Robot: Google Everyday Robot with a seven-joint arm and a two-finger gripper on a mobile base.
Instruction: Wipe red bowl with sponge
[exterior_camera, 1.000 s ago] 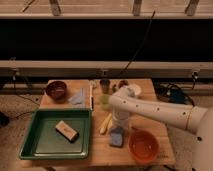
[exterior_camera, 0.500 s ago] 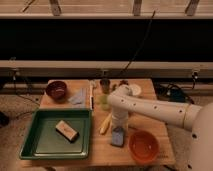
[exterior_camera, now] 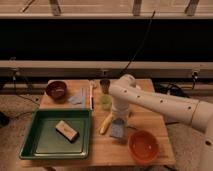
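An orange-red bowl (exterior_camera: 144, 146) stands at the table's front right corner. A darker red bowl (exterior_camera: 56, 90) stands at the back left. My gripper (exterior_camera: 118, 125) hangs from the white arm (exterior_camera: 150, 102) over the middle of the table, just left of and behind the orange-red bowl. It holds a small blue sponge (exterior_camera: 117, 131) that hangs just above the wood, apart from the bowl. A tan block with a dark underside (exterior_camera: 67, 130), maybe a second sponge, lies in the green tray (exterior_camera: 35, 145).
A banana (exterior_camera: 105, 125) lies right beside the blue sponge on its left. A green cup (exterior_camera: 105, 102) and a dark cup (exterior_camera: 105, 85) stand behind it. A blue cloth (exterior_camera: 78, 97) lies near the dark red bowl. The table's front edge is close to the orange-red bowl.
The gripper and the blue sponge have risen slightly and moved a little toward the back. The arm's elbow has moved slightly up and back. Bowls, tray and banana have not moved.
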